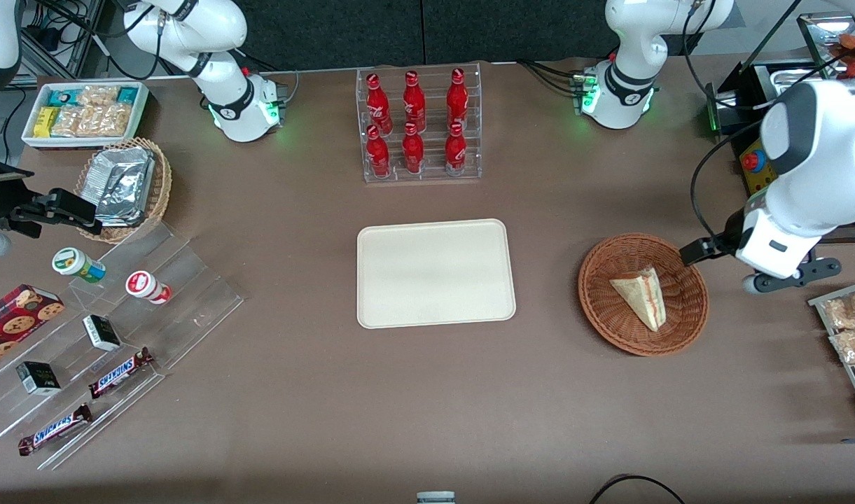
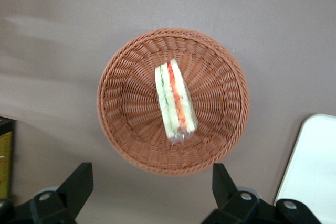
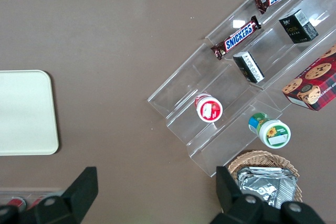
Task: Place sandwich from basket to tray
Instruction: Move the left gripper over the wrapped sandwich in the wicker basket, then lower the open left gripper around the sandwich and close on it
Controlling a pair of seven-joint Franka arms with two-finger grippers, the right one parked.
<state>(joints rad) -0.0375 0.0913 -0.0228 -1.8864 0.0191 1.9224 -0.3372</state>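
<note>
The sandwich (image 1: 641, 297), a pale bread wedge with red and yellow filling, lies alone in the reddish-brown wicker basket (image 1: 589, 294) toward the working arm's end of the table. The cream-white tray (image 1: 434, 273) sits flat at the table's middle with nothing on it. My left gripper (image 1: 700, 250) hangs above the basket's edge on the working arm's side. In the left wrist view the gripper (image 2: 151, 184) is open with only bare table between its fingers. Just past the fingertips, the sandwich (image 2: 176, 103) rests on its side in the basket (image 2: 126, 103), and a tray (image 2: 315, 166) corner shows beside it.
A clear rack of red bottles (image 1: 419, 126) stands farther from the camera than the tray. A rack of snack bags (image 1: 851, 329) lies near the basket at the table's edge. A tan foil-packet basket (image 1: 122, 185), clear snack steps (image 1: 98, 336) and a white box (image 1: 84, 112) lie toward the parked arm's end.
</note>
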